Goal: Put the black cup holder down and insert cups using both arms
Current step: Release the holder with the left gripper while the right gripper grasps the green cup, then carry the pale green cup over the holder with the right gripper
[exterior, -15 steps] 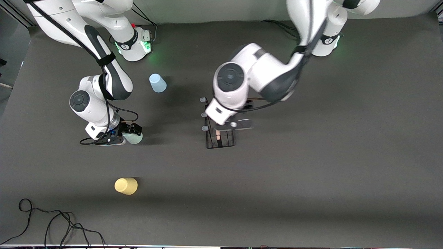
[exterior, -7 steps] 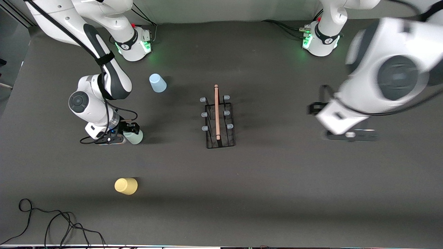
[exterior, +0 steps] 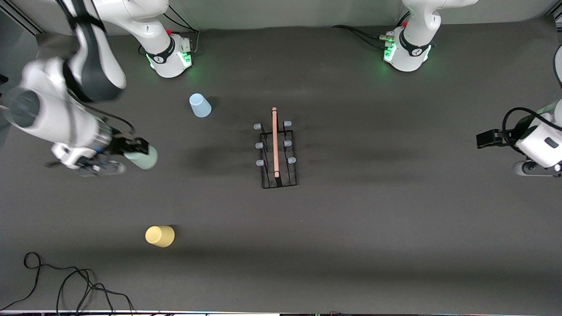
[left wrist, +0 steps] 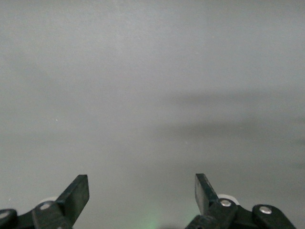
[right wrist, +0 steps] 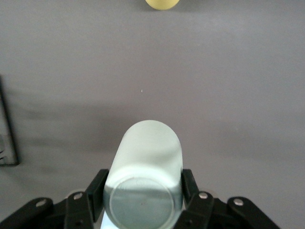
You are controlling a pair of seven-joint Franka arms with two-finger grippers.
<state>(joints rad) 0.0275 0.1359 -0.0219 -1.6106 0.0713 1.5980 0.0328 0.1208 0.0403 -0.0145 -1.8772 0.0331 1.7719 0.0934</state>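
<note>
The black cup holder stands upright mid-table, its wooden rod on top and its pegs bare; one edge of it shows in the right wrist view. My right gripper is shut on the mint green cup and holds it above the table toward the right arm's end; the right wrist view shows the cup upside down between the fingers. The light blue cup and the yellow cup stand upside down on the table. My left gripper is open and empty at the left arm's end.
A loose black cable lies at the table's near corner on the right arm's end. The arm bases glow green along the table's edge farthest from the front camera. The yellow cup also shows in the right wrist view.
My left arm has swung from over the cup holder out to its own end of the table. My right gripper has risen with the mint green cup.
</note>
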